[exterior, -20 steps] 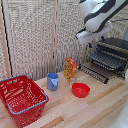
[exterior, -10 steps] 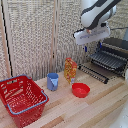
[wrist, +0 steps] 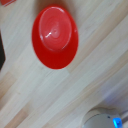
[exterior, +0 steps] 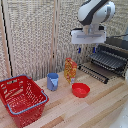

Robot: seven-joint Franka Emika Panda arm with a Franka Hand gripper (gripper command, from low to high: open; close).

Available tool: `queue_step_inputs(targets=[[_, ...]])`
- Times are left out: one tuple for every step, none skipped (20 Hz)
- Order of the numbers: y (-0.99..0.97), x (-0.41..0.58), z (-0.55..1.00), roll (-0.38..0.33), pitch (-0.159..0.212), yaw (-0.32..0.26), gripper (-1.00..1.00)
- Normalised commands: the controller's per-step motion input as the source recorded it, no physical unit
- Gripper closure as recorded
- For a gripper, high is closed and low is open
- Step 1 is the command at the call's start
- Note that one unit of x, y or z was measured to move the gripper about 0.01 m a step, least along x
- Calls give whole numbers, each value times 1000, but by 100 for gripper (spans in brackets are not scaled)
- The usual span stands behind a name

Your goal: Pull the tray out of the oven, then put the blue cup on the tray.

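Note:
The blue cup (exterior: 52, 81) stands upright on the wooden table, between the red basket and a red bowl. At the exterior view's right sits the black oven (exterior: 119, 46), its barred door (exterior: 94, 71) dropped down. The tray (exterior: 109, 60) of dark bars sticks out over that door. My gripper (exterior: 86, 49) hangs open and empty in the air, above the red bowl (exterior: 80, 90) and well to the right of the cup. The wrist view looks straight down on the bowl (wrist: 55, 36); the cup, oven and tray are outside that view.
A red wire basket (exterior: 22, 98) stands at the exterior view's left front. An orange-yellow bottle (exterior: 70, 70) stands between the cup and the oven door. A ribbed screen wall runs behind the table. The table edge runs along the front right.
The arm has swung slightly toward the exterior view's left, away from the oven. The cup, bowl and basket have stayed where they were.

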Motion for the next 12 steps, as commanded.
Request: queue_step_inputs(targets=[[823,23,-191,148,-185,-41,-100],[829,51,-194,141,-171,-40,-100],[829,66,-194,138,-153,-36,-100],[837,111,-189,124,-119,-34,-100],[846,137,-177,110,-89,-27,-100],[849,149,-163,108,-76,-23,-100],[849,174,-154,100,-59,-23,-100],[851,194,-151,90,-44,-23,-100],[829,226,-131,91,-25,-27,-100],[757,260,-100,85,0,-32,-100],[609,314,-83,71,25,-47,-100],[477,343,-69,58,78,-42,-100]])
